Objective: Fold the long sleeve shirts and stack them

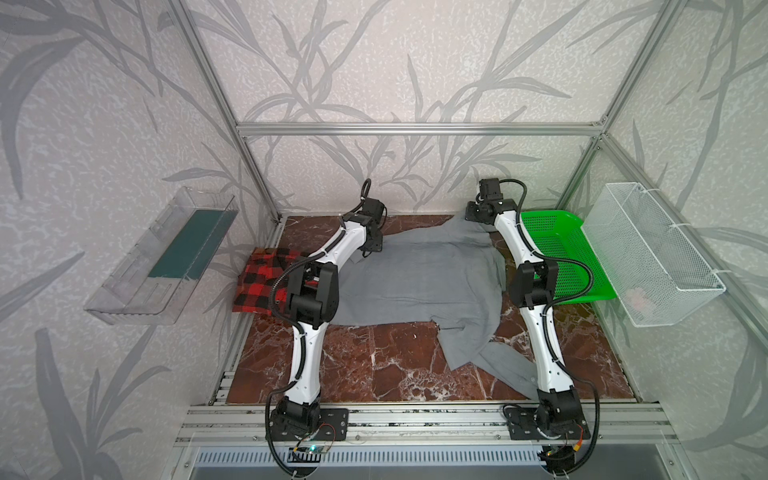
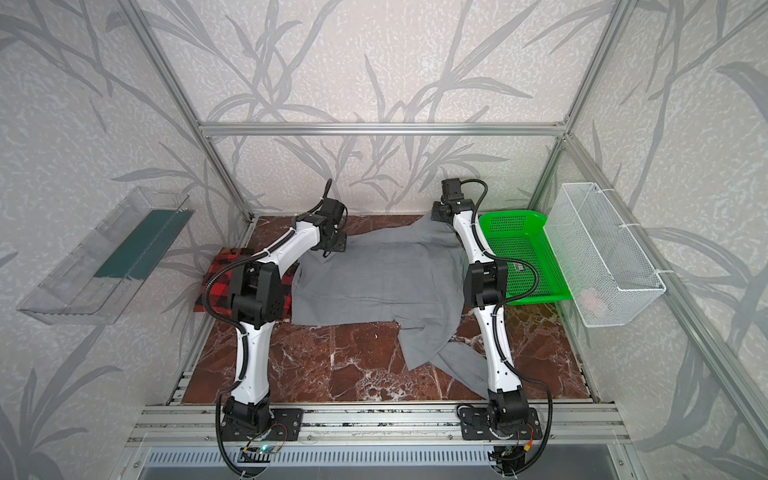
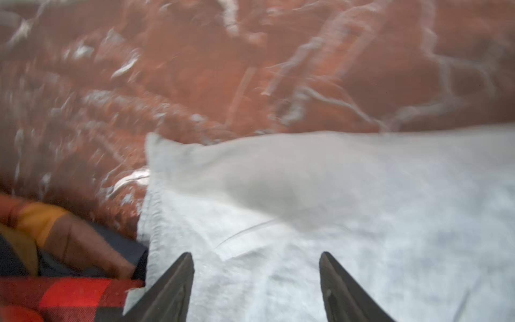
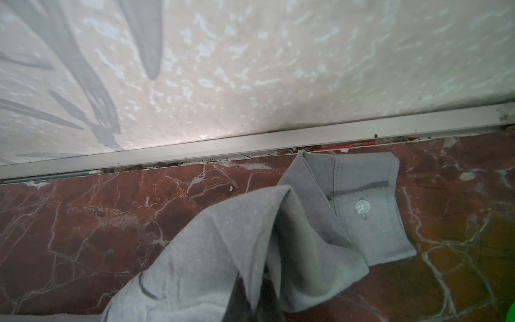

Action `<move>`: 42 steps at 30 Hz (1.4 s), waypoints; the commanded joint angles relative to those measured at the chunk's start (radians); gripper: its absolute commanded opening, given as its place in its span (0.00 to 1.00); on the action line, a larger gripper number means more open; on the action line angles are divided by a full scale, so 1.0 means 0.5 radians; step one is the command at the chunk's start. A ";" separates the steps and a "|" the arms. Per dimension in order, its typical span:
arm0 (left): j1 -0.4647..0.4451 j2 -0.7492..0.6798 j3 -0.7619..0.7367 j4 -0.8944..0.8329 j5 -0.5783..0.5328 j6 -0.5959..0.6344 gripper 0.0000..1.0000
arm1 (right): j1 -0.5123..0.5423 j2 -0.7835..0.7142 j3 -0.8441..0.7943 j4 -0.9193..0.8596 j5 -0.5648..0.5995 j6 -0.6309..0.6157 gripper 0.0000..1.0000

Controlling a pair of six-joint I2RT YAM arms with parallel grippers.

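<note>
Two shirts on marble table (image 1: 374, 361). Plaid flannel shirt (image 1: 259, 282) folded at left edge, likely stack base. Gray shirt (image 1: 419, 278) spread mid-table, long axis left-right, one sleeve trailing toward near right; collar end unclear. Right gripper (image 4: 252, 302) pinches sleeve fabric near buttoned cuff (image 4: 370, 212) by back wall, probably keeping cloth taut. Left gripper (image 3: 255, 255): fingers spread over far-left corner, gripping nothing.

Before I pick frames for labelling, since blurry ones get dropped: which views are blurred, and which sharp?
Left wrist view: motion-blurred, marble tabletop veins smeared, gray shirt washed pale. Right wrist view: sharp, the cuff button crisp. Both top views: sharp, evenly lit, no glare.
</note>
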 commanded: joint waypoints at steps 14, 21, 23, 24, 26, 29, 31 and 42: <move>0.059 0.520 0.667 0.011 -0.290 0.492 0.74 | -0.047 -0.042 0.030 -0.056 -0.199 0.070 0.00; 0.208 0.557 1.104 0.041 -0.556 0.519 0.76 | -0.052 -0.254 -0.310 0.105 -0.230 0.094 0.00; 0.266 0.511 1.096 0.074 -0.668 0.544 0.76 | -0.056 -0.291 -0.377 0.139 -0.245 0.102 0.00; 0.293 0.483 1.082 0.077 -0.700 0.542 0.76 | -0.057 -0.293 -0.385 0.136 -0.247 0.101 0.00; 0.346 0.406 1.061 -0.012 -0.664 0.430 0.76 | -0.056 -0.290 -0.384 0.132 -0.258 0.109 0.00; 0.354 0.294 0.996 -0.120 -0.629 0.303 0.76 | -0.056 -0.251 -0.321 0.114 -0.268 0.133 0.00; 0.340 0.220 0.942 -0.200 -0.604 0.168 0.77 | -0.046 -0.220 -0.220 0.073 -0.252 0.129 0.06; 0.032 -0.039 0.489 -0.730 -0.326 -0.439 0.76 | -0.039 -0.063 0.317 0.068 -0.297 0.142 0.57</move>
